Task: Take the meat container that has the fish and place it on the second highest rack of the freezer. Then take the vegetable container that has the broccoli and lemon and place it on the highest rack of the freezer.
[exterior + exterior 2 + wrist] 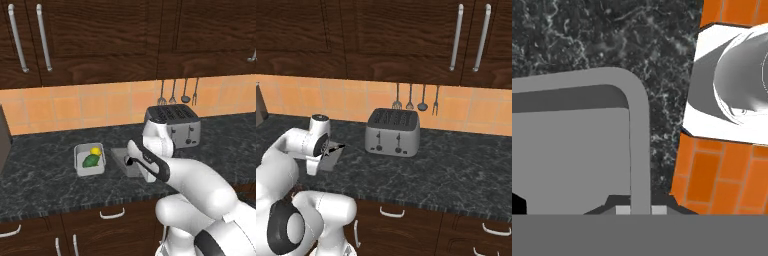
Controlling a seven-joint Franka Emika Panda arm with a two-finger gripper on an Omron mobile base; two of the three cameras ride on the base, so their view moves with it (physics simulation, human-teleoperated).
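Note:
The meat container point(121, 159) is a grey tray on the dark counter, mostly covered by my arm; the fish is hidden. In the hand view its rounded rim point(640, 145) runs straight down between the fingertips, and my gripper point(641, 210) is shut on that rim at the tray's corner. From the right base view the hand reaches down onto the same tray point(330, 162). The vegetable container point(90, 160) stands just left of it, apart from it, with the broccoli point(91, 161) and the lemon point(95, 151) inside. The freezer is out of view.
A silver toaster point(172, 125) point(392, 132) stands against the tiled wall behind the trays, under hanging utensils point(177, 92). Wall cabinets point(100, 35) hang above. A dark object point(4, 140) sits at the counter's left end.

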